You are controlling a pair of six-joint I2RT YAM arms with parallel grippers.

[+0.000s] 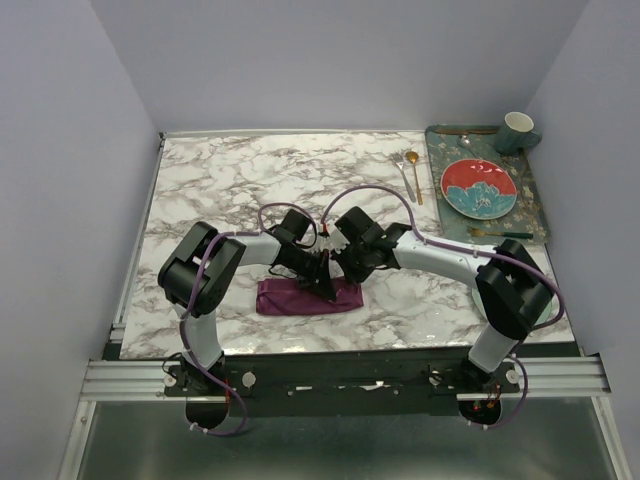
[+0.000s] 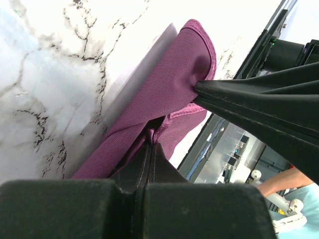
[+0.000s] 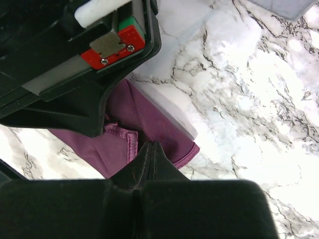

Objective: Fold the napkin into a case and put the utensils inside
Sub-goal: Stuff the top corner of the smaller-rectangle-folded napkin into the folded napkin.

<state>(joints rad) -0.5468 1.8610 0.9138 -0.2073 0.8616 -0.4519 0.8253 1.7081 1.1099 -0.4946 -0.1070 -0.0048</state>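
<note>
Left jaws are pressed fully together at the bottom centre of the left wrist view, their tip nipping a hemmed fold of the napkin (image 2: 164, 89). The right jaws come in as a black wedge from the right of that frame, likewise closed, and pinch the cloth so that it dimples at their tip. In the right wrist view they meet at the bottom centre on a stitched hem, with the left wrist's black body and its red block filling the upper left and hiding part of the cloth

From above, both arms bend inward, elbows out, wrists nearly touching over the napkin, which lies at the lower centre of the frame near the front edge of the table (image 1: 250, 180). It is a long, narrow, plum-purple band, finely ribbed, with a soft sheen

The silver fork (image 1: 403, 172) and gold spoon (image 1: 415, 180) lie side by side at the upper right, well apart from the cloth. Just right of them a patterned teal tray (image 1: 535, 205) carries a round red-and-teal plate (image 1: 479, 187), a green mug (image 1: 518, 130) and a green-handled gold utensil (image 1: 500, 233). The tabletop is white, grey-veined marble
</note>
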